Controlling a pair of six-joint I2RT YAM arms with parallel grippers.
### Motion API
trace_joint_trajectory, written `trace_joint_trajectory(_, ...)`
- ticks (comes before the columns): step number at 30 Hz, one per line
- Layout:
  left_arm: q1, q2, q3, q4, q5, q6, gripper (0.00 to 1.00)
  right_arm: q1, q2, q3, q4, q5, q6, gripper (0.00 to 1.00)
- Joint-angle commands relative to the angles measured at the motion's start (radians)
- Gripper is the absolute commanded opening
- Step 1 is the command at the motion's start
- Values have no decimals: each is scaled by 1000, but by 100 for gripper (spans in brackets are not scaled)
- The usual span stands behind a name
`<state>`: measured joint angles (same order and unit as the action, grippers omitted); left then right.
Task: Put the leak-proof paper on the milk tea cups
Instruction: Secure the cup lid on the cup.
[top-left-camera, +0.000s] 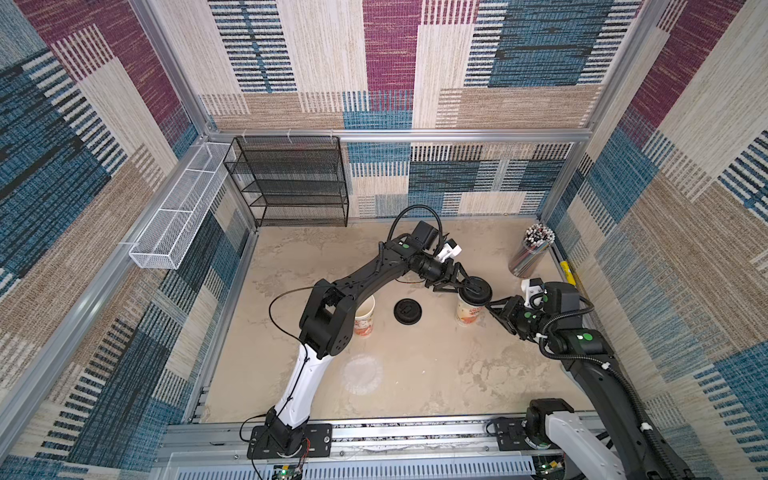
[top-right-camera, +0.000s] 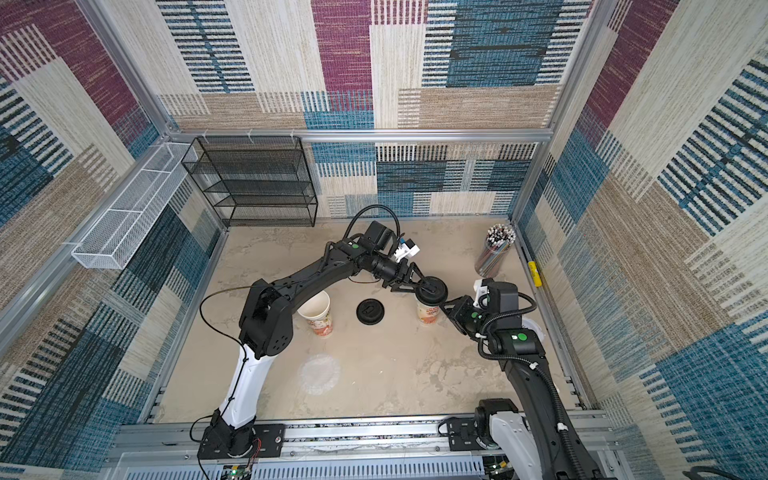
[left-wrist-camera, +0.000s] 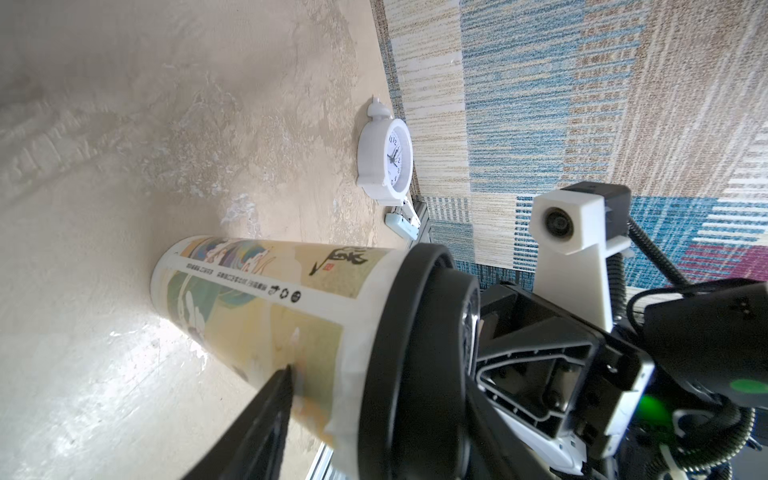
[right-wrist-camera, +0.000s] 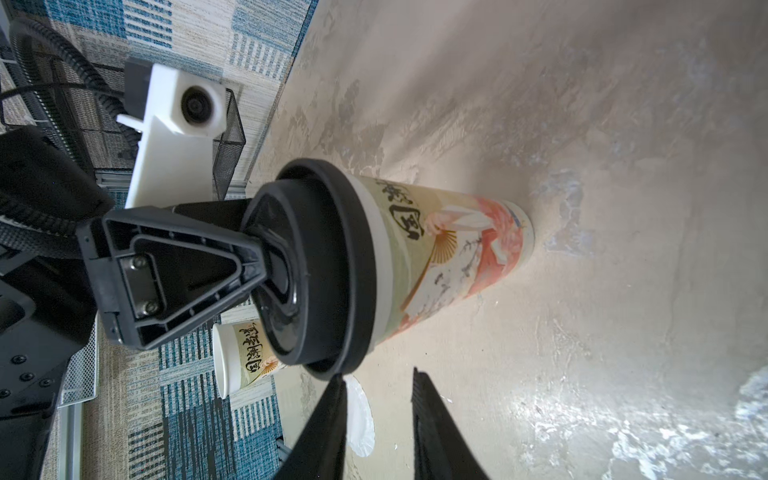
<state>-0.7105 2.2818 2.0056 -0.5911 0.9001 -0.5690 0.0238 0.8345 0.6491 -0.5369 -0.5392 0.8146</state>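
1. The remaining leak-proof paper (top-left-camera: 362, 374) is a round film disc lying flat on the table (top-left-camera: 436, 374), toward the bases. It sits near the open milk tea cup (top-left-camera: 365, 316) on the cup's near side and does not touch it. The disc has no long axis. The cup's axis is upright, its mouth up and bare.
2. Both grippers sit at the lidded cup (top-left-camera: 469, 313), so the disc lies to their left and back toward the bases, well apart from each. I judge the left arm (top-left-camera: 332, 307) nearer, since its elbow is right by the open cup.
3. The left gripper (top-left-camera: 465, 287) has its jaws partway apart, straddling the black lid (right-wrist-camera: 316, 266). One finger is on the lid top and the other tip is against the cup wall. I can't tell if it's pinching or just resting.
4. The right gripper (right-wrist-camera: 376, 374) has its jaws apart with bare table between them and nothing held. One tip is just beside the lid rim.
5. There is a whitish band under the lid. I can't tell whether it is film or the cup's own white.
6. A spare lid (top-left-camera: 408, 311) lies flat between the cups.
7. Writing on the cups: black brush-style Chinese characters, a small red seal, and a line of tiny print with recycling-type marks, too small to read. I see no Latin brand name. The alarm clock (left-wrist-camera: 386, 162) has a numbered dial.
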Motion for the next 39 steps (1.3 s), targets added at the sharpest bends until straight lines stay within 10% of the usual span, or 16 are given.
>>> trace_joint_trajectory(1,-2,34,-21,-283,-274,47,61,1,9,-10,74,-20,21,30)
trace_joint_trajectory(39,-2,33,-29,-286,-280,49,61,0,41,-125,107,71,56,14)
